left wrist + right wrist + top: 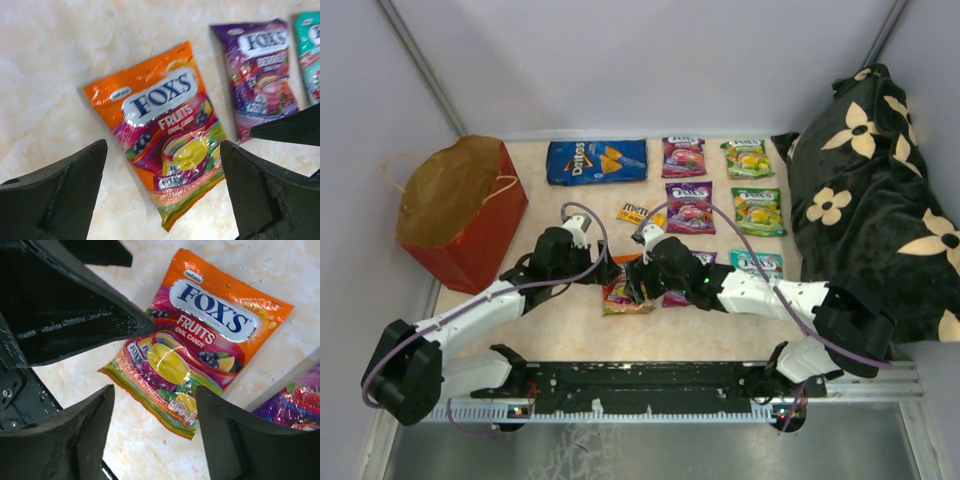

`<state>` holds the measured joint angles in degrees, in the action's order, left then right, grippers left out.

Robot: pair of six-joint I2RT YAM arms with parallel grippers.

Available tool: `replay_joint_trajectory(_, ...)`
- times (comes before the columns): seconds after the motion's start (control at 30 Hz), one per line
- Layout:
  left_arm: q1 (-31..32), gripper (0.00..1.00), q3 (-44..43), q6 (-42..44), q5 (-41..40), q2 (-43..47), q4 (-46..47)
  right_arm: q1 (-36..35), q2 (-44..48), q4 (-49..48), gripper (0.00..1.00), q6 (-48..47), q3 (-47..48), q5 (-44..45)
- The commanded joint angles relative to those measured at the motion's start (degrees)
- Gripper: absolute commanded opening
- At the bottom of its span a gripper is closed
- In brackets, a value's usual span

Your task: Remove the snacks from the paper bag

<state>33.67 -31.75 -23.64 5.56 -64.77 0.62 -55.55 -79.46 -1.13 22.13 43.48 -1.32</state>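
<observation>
The orange candy packet (pixel 625 290) lies flat on the table in front of both arms. My left gripper (pixel 611 272) is open over it, empty, its jaws either side of the packet's lower end (pixel 165 130). My right gripper (pixel 638 286) is also open and empty just above the same packet (pixel 200 345). The red paper bag (pixel 460 215) stands at the left with its brown inside showing. The blue Doritos bag (pixel 597 160), yellow M&M's packet (pixel 635 212), purple packets (pixel 689 206), green packets (pixel 758 210) and a teal packet (pixel 757 263) lie laid out on the table.
A black flower-patterned cloth (pixel 865 190) fills the right side. A purple packet (pixel 262 75) lies right of the orange one, partly under my right arm. The two grippers are very close together; the left gripper's fingers (pixel 75 315) loom in the right wrist view.
</observation>
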Motion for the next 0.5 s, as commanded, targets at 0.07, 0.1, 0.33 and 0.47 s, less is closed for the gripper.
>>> replay_joint_trajectory(0.07,1.5,0.94,2.9,-5.3,-1.8,-3.4,-5.3,0.7,-2.7,1.9,0.53,0.0,-0.1,4.5)
replay_joint_trajectory(0.1,1.7,0.92,3.4,-5.6,-2.2,-4.1,-4.8,0.7,-3.4,1.3,0.51,0.3,-0.5,4.7)
replay_joint_trajectory(0.33,2.6,0.84,3.9,-5.6,-4.0,-9.1,-0.9,0.7,-7.2,-4.0,0.39,2.7,-3.1,4.8)
replay_joint_trajectory(0.47,2.7,0.81,3.6,-5.6,-5.7,-11.5,-0.3,0.7,-9.8,-6.1,0.35,3.6,-3.5,5.1)
